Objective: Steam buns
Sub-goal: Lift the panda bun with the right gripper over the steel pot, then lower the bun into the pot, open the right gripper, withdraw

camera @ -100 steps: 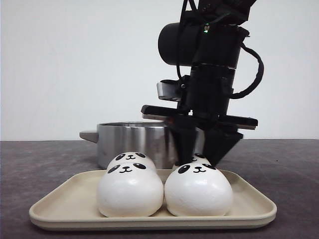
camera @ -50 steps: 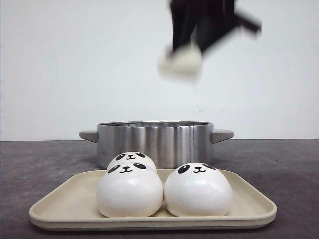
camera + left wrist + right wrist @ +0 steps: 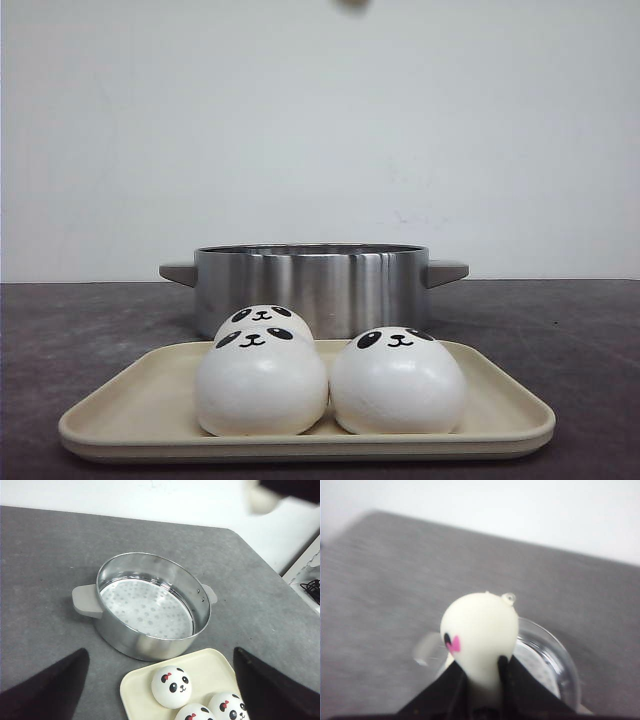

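Three white panda-faced buns sit on the beige tray (image 3: 300,441): one at front left (image 3: 261,385), one at front right (image 3: 397,380) and one behind (image 3: 262,318). The left wrist view shows the same buns (image 3: 171,686) on the tray (image 3: 210,667). A fourth bun (image 3: 479,630) is pinched in my right gripper (image 3: 481,664), high above the steel steamer pot (image 3: 555,665). In the front view only a blurred speck of that bun (image 3: 352,3) shows at the top edge. My left gripper (image 3: 160,651) hovers open above the tray and pot, holding nothing.
The steel pot (image 3: 310,285) with two grey handles stands just behind the tray; its perforated white liner (image 3: 145,605) has nothing on it. The table is dark grey, with a white wall behind. Its right edge (image 3: 260,555) shows in the left wrist view.
My right gripper closed on the back right bun, lifted it off the tray and rose out of the top of the front view. Three buns stay on the tray.
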{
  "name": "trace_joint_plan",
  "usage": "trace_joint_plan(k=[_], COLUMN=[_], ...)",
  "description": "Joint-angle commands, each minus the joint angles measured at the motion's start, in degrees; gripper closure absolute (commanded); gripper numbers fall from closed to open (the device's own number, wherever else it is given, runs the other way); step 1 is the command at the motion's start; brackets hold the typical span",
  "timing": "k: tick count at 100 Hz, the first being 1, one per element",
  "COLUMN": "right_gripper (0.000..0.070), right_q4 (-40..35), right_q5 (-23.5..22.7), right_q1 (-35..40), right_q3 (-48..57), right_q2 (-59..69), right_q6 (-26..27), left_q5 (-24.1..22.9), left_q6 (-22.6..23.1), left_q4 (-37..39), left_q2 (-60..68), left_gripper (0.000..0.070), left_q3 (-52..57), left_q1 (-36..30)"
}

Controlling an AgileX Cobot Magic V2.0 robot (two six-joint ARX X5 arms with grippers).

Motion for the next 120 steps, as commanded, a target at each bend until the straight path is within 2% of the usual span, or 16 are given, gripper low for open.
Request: trace_joint_plan(k=[1, 19, 29, 38, 61, 65, 75, 79, 120], right_gripper=[0.0691, 0.0691, 0.0691, 0.0691, 0.0683, 0.0632, 0.0305, 0.0236, 0.0228], right_q4=[1.5, 5.8, 6.8, 7.0, 7.3, 7.3, 7.0, 6.7, 1.6], right_q5=[0.2, 0.6, 3.1, 3.3, 3.3, 3.3, 3.3, 3.3, 3.3], right_q1=[-0.4, -1.7, -2.3, -2.9, -3.9, -4.1, -4.4, -4.5, -5.1], right_q3=[0.5, 0.5, 0.5, 0.5, 0.5, 0.5, 0.5, 0.5, 3.1], right_q2=[4.5, 15.3, 20.9, 25.3, 29.0, 29.0, 29.0, 29.0, 28.2], right_q6=[-1.4, -2.6, -3.3, -3.3, -3.1, -3.0, -2.6, -2.4, -2.5], left_q5=[0.1, 0.1, 0.1, 0.1, 0.1, 0.1, 0.1, 0.1, 0.1], left_q6=[-0.2, -0.2, -0.2, -0.2, 0.0, 0.0, 0.0, 0.0, 0.0], left_q4=[0.6, 0.5, 0.4, 0.2, -3.0, -3.7, -4.9, -5.2, -5.2], left_q2=[0.3, 0.3, 0.3, 0.3, 0.3, 0.3, 0.3, 0.3, 0.3], left_gripper=[0.0144, 0.0144, 0.0144, 0.0144, 0.0144, 0.0144, 0.0144, 0.0144, 0.0144], left_q3=[0.6, 0.6, 0.6, 0.6, 0.6, 0.6, 0.6, 0.6, 0.6], left_q1=[-0.3, -0.3, -0.3, -0.3, -0.3, -0.3, -0.3, -0.3, -0.3])
